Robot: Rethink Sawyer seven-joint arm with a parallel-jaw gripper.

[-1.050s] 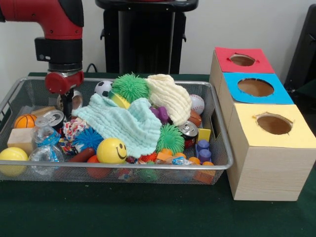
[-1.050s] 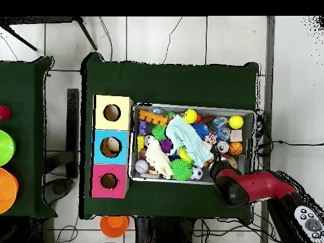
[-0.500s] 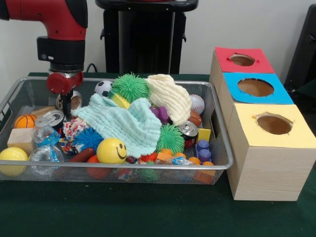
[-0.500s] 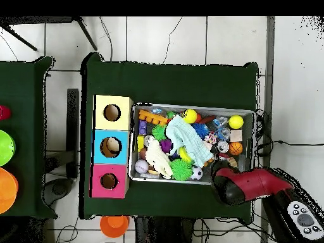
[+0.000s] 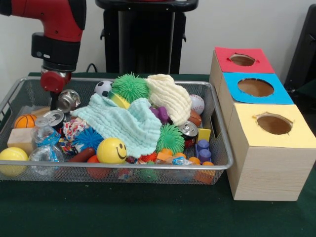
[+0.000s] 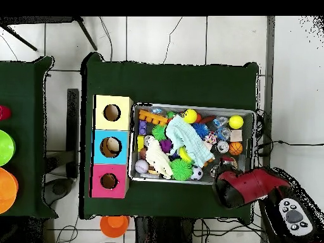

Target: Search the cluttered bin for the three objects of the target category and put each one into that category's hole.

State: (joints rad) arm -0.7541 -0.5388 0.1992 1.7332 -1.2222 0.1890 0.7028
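Note:
My gripper (image 5: pixel 54 104) hangs over the far left corner of the wire bin (image 5: pixel 123 167), its red wrist just above. It is shut and empty; a crushed silver can (image 5: pixel 68 100) tilts beside it in the clutter. A second silver can (image 5: pixel 53 118) lies below, and a third can (image 5: pixel 188 129) sits at the right by a green spiky ball (image 5: pixel 170 138). In the overhead view the red arm (image 6: pixel 250 185) covers the bin's lower right corner and the gripper's tips are hidden there.
Three boxes with round holes stand beside the bin: red (image 5: pixel 242 60), blue (image 5: pixel 255 87), yellow (image 5: pixel 274 123). A mint cloth (image 5: pixel 121 123) and a cream cloth (image 5: pixel 170 96) cover the middle. Balls, plastic bottles (image 5: pixel 44 137) and blocks crowd around them.
The gripper has moved left and slightly up from the bin's back left area. The silver can has stayed about in place and now shows tilted beside it.

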